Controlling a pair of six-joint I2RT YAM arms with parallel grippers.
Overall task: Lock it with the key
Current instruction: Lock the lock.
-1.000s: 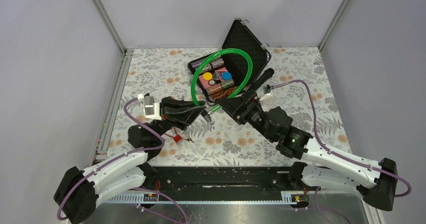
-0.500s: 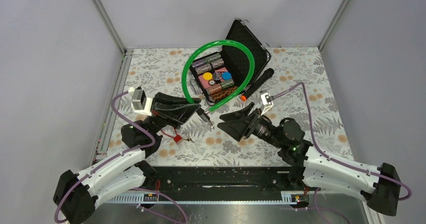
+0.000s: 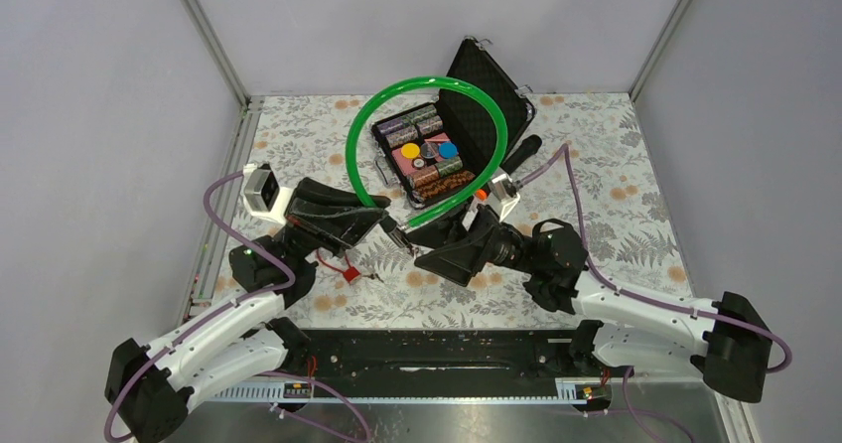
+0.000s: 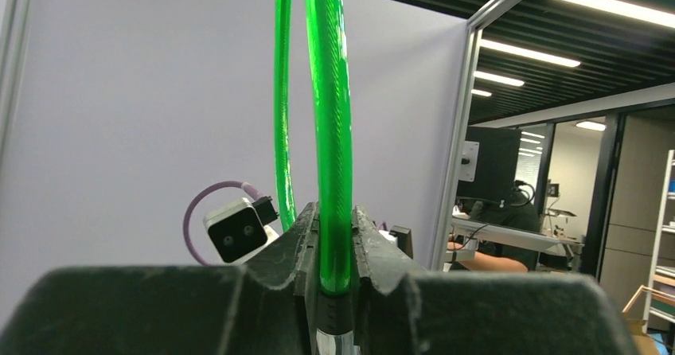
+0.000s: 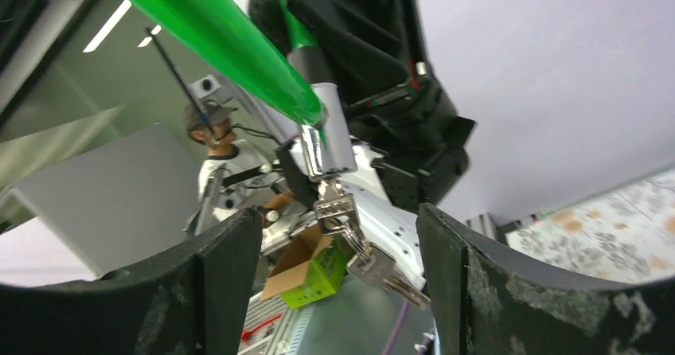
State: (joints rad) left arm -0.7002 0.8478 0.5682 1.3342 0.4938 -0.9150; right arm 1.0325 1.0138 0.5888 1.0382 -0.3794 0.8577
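We hold the green cable loop (image 3: 350, 145) upright.
Our left gripper (image 4: 334, 236) is clamped tight on the cable just above its silvery lock end (image 5: 325, 136). Our right gripper (image 5: 336, 243) stands wide apart and grips nothing. The key (image 5: 335, 205) hangs from that lock end, between the right fingers and touching neither.

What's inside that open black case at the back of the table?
The open black case holds rows of patterned chips and yellow, blue and dark round discs. The green cable loop crosses over it, hiding part; beneath the chips is covered.
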